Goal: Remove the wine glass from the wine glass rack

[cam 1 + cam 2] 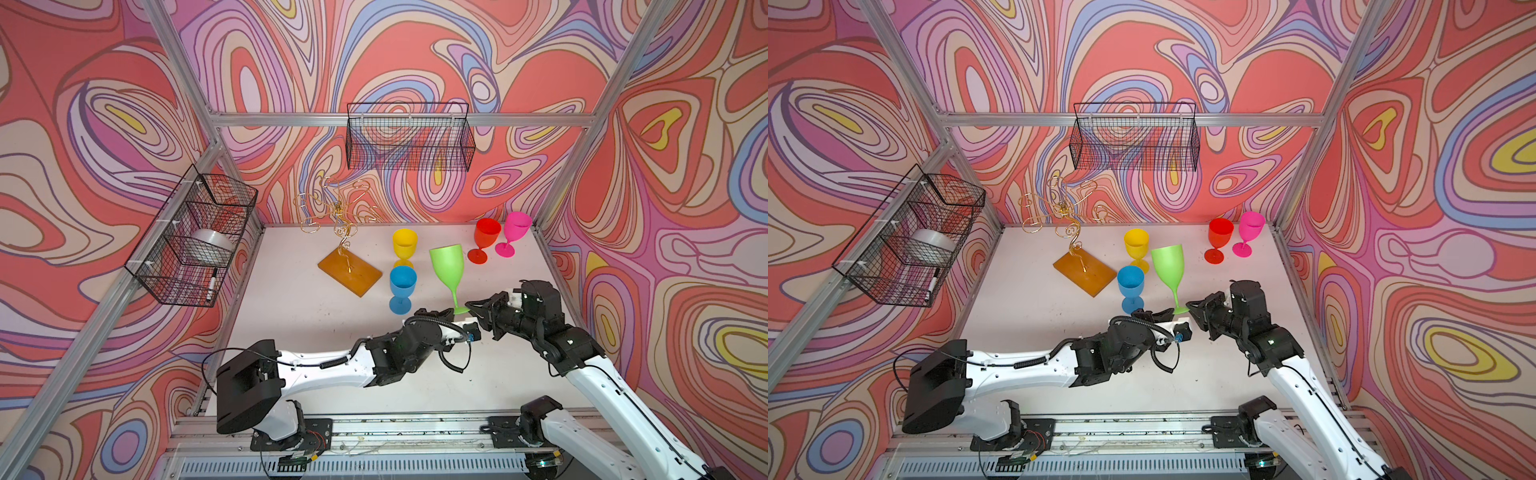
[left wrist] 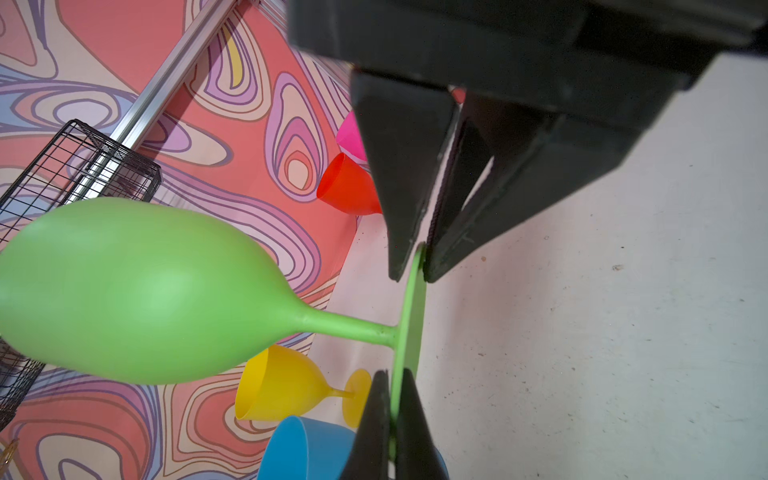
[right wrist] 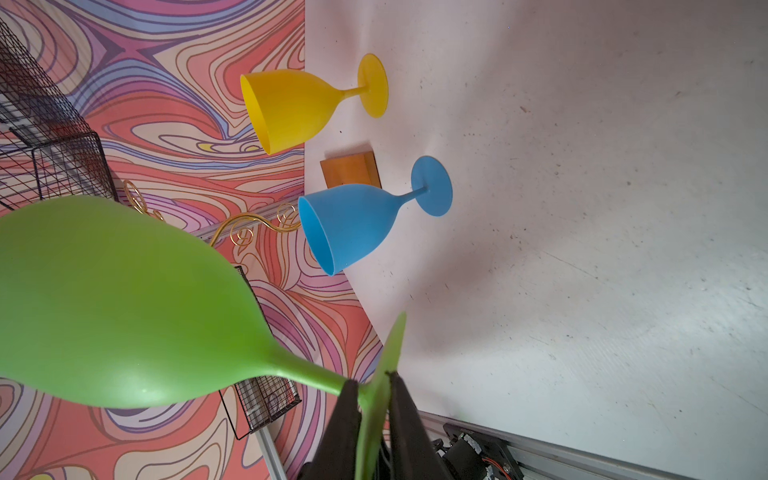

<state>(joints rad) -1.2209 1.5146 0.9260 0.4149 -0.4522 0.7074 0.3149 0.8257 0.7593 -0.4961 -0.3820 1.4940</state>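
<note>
I've got the green plastic wine glass (image 1: pixel 446 266) tilted, well apart from the gold wire wine glass rack (image 1: pixel 357 274) far left. Left gripper (image 2: pixel 390 411) and right gripper (image 3: pixel 374 399) each pinch opposite edges of its foot. Blue plastic glass (image 1: pixel 402 282) stands just left; white tabletop (image 1: pixel 316 328) lies open near-left.

Both top views look steeply down from high above the near edge of the worktop (image 1: pixel 311 316) toward the back wall (image 1: pixel 374 50). Set side by side, they share nearly the whole scene. The left wrist camera sits close behind the left tool (image 2: pixel 392 374), looking along it at the green wine glass (image 2: pixel 137 291). The right wrist camera looks past the right tool (image 3: pixel 372 380), equally near. Both wrist views share that glass, the yellow glass (image 2: pixel 282 386) and the blue glass (image 2: pixel 307 449).
</note>
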